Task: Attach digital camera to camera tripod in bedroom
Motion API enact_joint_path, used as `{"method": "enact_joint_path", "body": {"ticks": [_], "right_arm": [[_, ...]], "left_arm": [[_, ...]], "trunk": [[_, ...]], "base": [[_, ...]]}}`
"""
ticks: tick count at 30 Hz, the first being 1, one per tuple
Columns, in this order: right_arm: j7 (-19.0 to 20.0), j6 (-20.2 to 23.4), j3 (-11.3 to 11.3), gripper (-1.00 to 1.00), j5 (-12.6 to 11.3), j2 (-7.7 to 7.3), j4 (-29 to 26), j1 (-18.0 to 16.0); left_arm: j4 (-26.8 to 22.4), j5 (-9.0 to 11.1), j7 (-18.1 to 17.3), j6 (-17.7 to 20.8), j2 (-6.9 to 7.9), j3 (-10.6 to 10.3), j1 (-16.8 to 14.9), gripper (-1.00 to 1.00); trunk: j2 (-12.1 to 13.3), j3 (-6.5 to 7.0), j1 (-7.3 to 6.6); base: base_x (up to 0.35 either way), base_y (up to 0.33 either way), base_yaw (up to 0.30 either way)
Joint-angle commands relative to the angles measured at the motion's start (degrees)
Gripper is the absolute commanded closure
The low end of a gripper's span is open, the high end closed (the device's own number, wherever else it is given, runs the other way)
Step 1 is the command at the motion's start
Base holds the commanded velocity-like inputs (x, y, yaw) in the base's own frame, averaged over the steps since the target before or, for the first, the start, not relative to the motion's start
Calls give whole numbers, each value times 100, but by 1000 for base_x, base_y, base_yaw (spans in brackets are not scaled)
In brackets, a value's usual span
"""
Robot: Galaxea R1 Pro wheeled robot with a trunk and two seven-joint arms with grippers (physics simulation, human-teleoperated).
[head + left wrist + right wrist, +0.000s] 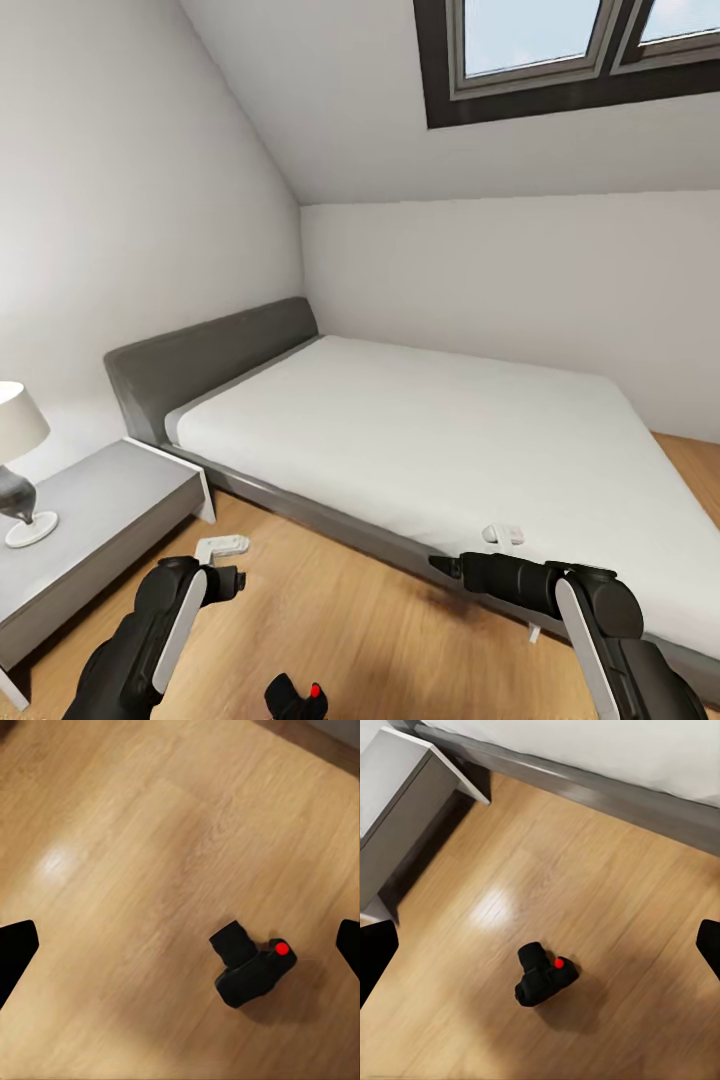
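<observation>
Left tool (pixel 180 949) spread wide, fingertips (pixel 15 952) dark at both edges of the left wrist view, the camera on the floor showing between them. Right tool (pixel 540 949) likewise spread, fingertips (pixel 373 956) at the far edges of the right wrist view, empty. Both hovering above the floor, clear of the camera (pixel 251 966). Camera (pixel 544 979) lying alone on the light wood boards, black and chunky, red button (pixel 281 949) on top, stubby lens pointing away from the body. Seen from the head at the very bottom of the view, camera (pixel 297 697) between the two forearms, partly cut off by the frame edge. Left arm (pixel 150 640) low at that view's left, right arm (pixel 590 620) low at the right, wrist reaching toward the bed (pixel 430 440). Bed broad and white-topped on a grey frame with a grey headboard (pixel 200 360), set against pale walls under a sloped ceiling with a dark-framed skylight (pixel 560 55). Grey nightstand (pixel 90 520) beside the headboard, carrying a lamp (pixel 18 465) with a white shade and round base. Nightstand corner (pixel 405 795) and bed edge (pixel 585 784) also visible past the camera from the right wrist. Two small white objects (pixel 222 546) (pixel 502 534) near the bed frame, too small to identify.
</observation>
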Motion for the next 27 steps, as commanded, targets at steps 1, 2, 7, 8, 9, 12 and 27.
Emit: {"method": "enact_joint_path", "body": {"ticks": [1,2,7,8,9,12,27], "right_arm": [[4,37,-6,-100,-37,0,-2,-4],[15,37,-6,-100,-38,0,-2,-4],[46,37,-6,-100,-35,0,-2,-4],[48,37,-6,-100,-36,0,-2,-4],[52,37,-6,-100,-35,0,-2,-4],[54,37,-6,-100,-35,0,-2,-4],[57,37,-6,-100,-32,0,-2,-4]], "left_arm": [[4,63,42,18,14,0,-3,-100],[14,73,30,16,26,-2,-3,-100],[56,211,-163,-8,61,-5,-3,-100],[60,230,-220,-12,64,-6,-3,-100],[69,257,-351,-18,68,-9,-3,-100],[108,272,-579,-26,71,-24,-3,-100],[384,249,-1251,-69,100,-764,-3,-100]], "trunk": [[-44,-24,22],[-84,-42,44],[-285,-132,153],[-325,-150,175],[-365,-168,197],[-485,-222,263],[-1087,-491,593]], "base": [[0,0,0],[0,0,0],[0,0,0],[0,0,0],[0,0,0],[0,0,0],[0,0,0]]}}
